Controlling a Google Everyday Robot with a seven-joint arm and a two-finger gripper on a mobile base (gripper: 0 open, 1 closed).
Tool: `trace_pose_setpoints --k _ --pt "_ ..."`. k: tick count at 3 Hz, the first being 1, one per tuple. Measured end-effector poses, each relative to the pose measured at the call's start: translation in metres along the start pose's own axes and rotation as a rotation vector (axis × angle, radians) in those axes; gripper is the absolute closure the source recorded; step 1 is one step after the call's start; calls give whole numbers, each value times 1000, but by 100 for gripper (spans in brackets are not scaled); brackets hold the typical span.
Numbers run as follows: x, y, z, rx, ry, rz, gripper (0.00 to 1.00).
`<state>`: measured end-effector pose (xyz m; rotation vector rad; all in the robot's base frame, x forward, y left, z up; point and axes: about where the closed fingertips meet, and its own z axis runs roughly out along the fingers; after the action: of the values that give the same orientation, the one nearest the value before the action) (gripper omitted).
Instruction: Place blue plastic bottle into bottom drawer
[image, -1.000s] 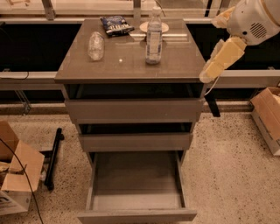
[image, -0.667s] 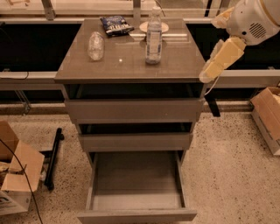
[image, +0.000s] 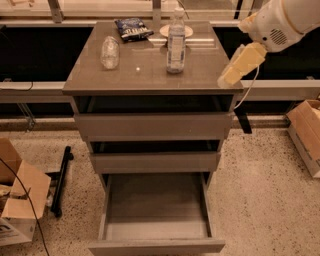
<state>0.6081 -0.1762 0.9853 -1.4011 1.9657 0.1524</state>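
Nearest me, the bottom drawer (image: 156, 246) stands wide open, its deep tray showing a bare grey floor. On the speckled floor to its left sit an open cardboard box (image: 20, 200) and a black bar (image: 61, 180) lying flat. Another box (image: 306, 131) rests off to the right.

Above the open tray, the middle drawer (image: 155, 162) juts out a little, with a dark gap over it. The top drawer (image: 154, 126) also sits slightly forward under the table (image: 145, 77).

At the table's right front corner hangs the tool (image: 225, 80), a cream-coloured wedge slanting down and to the left from the white arm (image: 285, 22). Its tip is just over the table's edge. From where I stand I cannot tell whether it is open or closed. It is well apart from everything on the table.

Further back on the table, right of the middle, the blue plastic bottle (image: 176, 41) stands upright, white cap on top and pale label round its middle. To its left, well apart, is a stubby clear bottle (image: 110, 52). Just behind the tall bottle lies a pale round plate (image: 188, 31), and at the far edge, left of that, a dark blue snack bag (image: 133, 27) lies flat.
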Motion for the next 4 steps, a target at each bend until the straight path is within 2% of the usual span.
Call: trace_pose_setpoints --k 1,2,3,4 --pt "-9 -52 55 47 -63 55 0" --pt "-9 -52 55 47 -63 55 0" --pt "-16 -61 70 85 -99 74 0" --pt "-38 -87 114 121 -195 99 0"
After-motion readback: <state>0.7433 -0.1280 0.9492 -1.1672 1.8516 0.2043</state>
